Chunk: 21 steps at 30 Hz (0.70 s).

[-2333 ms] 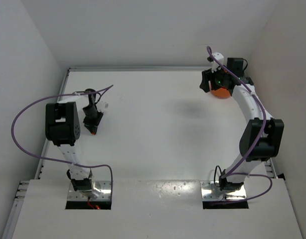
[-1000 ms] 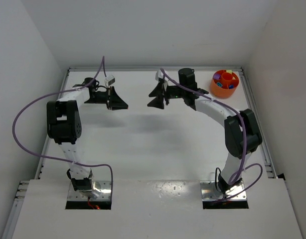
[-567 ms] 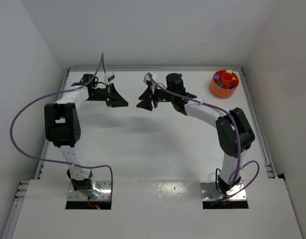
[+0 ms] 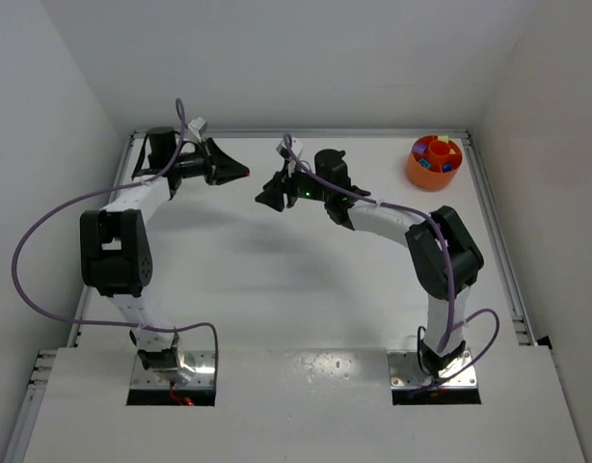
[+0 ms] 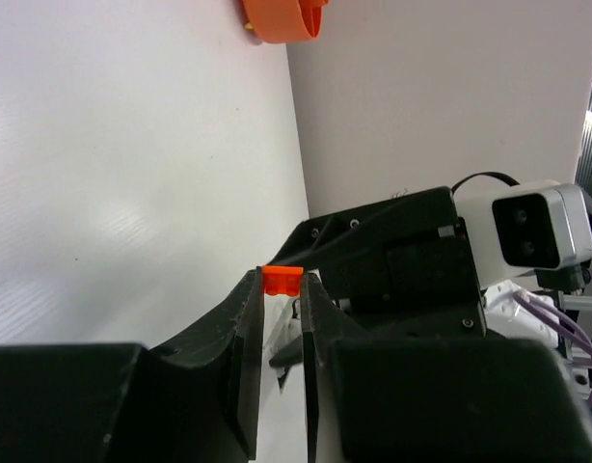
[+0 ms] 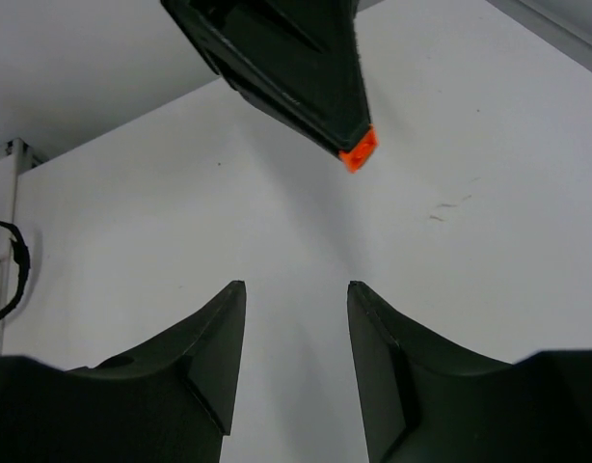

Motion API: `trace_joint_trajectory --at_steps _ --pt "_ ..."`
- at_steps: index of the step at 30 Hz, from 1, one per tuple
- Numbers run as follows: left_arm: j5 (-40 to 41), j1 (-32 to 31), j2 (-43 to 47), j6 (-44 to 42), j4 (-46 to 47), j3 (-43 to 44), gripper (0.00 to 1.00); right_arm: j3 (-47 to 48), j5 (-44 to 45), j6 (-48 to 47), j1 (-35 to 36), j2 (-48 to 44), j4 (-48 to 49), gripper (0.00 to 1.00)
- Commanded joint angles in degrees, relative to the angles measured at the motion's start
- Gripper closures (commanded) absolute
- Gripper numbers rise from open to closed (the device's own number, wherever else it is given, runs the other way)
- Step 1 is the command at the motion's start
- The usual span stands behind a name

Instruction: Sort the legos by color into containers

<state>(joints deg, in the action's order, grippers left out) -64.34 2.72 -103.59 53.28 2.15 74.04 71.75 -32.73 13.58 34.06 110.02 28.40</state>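
A tiny orange-red lego (image 5: 282, 280) is pinched at the very tips of my left gripper (image 5: 282, 282), which is shut on it. Seen from above, the left gripper (image 4: 244, 173) is raised near the back of the table and points right. My right gripper (image 4: 263, 197) faces it from just to the right, a short gap away. In the right wrist view, the right gripper (image 6: 296, 286) is open and empty. The left gripper's fingers (image 6: 286, 68) and the lego (image 6: 358, 151) hang above and ahead of it. The orange container (image 4: 435, 162) with coloured bits stands at the back right.
White walls close in the table at the back and both sides, with a raised rim (image 4: 306, 132) along the back edge. Purple cables (image 4: 45, 241) loop off both arms. The orange bowl's rim (image 5: 277, 24) shows at the top of the left wrist view.
The left gripper has lifted and swung toward the back, still holding the lego. The right arm has reached further left, close to the left gripper's tips, and its jaws have narrowed a little.
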Motion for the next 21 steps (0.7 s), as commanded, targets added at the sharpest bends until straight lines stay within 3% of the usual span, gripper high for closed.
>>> trace_joint_trajectory --at_steps 1,9,21 --pt "2.11 -1.67 2.43 8.33 9.95 -1.7 1.0 -0.29 -2.77 3.2 0.65 -1.39 7.1 0.53" --pt "0.27 -2.19 1.81 10.27 12.09 -2.5 1.0 1.99 -3.39 8.21 0.65 1.25 11.85 0.53" --pt "-5.7 -2.72 -0.38 5.26 7.34 -0.04 1.0 1.47 -3.83 3.82 0.13 1.78 15.45 0.59"
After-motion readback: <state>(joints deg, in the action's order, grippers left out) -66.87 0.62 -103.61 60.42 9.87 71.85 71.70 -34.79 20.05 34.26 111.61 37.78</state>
